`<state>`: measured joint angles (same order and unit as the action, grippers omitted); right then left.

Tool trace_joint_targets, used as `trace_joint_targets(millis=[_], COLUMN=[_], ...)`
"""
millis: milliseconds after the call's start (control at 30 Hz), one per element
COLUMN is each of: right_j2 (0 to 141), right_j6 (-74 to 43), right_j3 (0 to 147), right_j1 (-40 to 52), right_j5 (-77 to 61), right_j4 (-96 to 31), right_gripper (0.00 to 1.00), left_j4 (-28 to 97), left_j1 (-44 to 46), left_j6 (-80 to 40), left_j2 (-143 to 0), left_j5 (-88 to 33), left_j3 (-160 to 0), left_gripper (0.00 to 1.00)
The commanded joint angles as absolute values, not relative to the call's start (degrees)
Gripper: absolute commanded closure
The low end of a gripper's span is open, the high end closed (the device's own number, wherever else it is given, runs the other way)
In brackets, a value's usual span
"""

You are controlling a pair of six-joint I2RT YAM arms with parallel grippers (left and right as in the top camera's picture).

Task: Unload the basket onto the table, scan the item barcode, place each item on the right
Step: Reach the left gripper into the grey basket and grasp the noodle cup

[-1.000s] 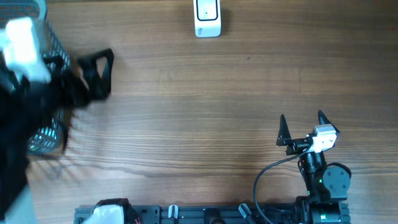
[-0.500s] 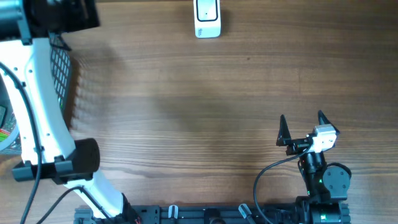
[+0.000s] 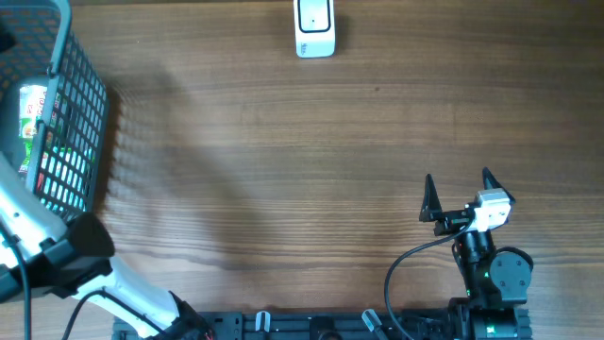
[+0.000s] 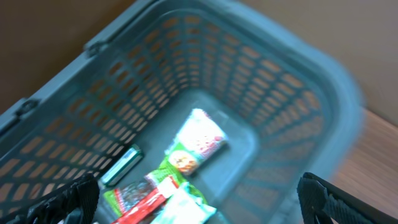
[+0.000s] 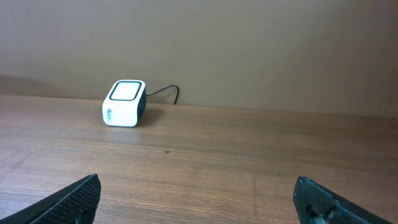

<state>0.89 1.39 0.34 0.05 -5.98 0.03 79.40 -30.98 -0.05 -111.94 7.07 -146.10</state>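
Nearest me, my right claw (image 3: 459,195) sits low over the counter (image 3: 283,170), jaws spread wide with nothing between them. My left claw (image 4: 198,205) is just as wide and just as empty. It hangs above the grey basket (image 3: 87,104) at the left side. The things to scan lie on the basket floor: a white-and-pink packet (image 4: 200,138), a green packet (image 4: 177,163) touching it, a red packet (image 4: 140,200) and a dark bar (image 4: 122,167). At the far edge stands the white scanner (image 3: 314,28), well apart from both claws.
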Motion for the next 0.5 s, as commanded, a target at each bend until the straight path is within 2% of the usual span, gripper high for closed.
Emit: trace_joint_targets(millis=[0, 167, 467], right_j2=[0.54, 0.54, 0.54], right_j6=[1.34, 1.37, 1.37], right_j3=[0.30, 0.30, 0.30], right_j1=[-0.23, -0.23, -0.23], right_j5=[-6.07, -6.07, -6.07], right_j4=[0.36, 0.36, 0.36], right_gripper=[0.00, 0.00, 0.00], left_j4=[78.85, 75.81, 66.35], left_j1=[-36.03, -39.07, -39.66], left_j6=[0.64, 1.43, 16.62], left_j2=[-115.70, -119.15, -125.47], left_j5=[2.81, 1.78, -6.46], left_j3=[-143.90, -136.66, -121.71], left_gripper=[0.00, 0.00, 0.00])
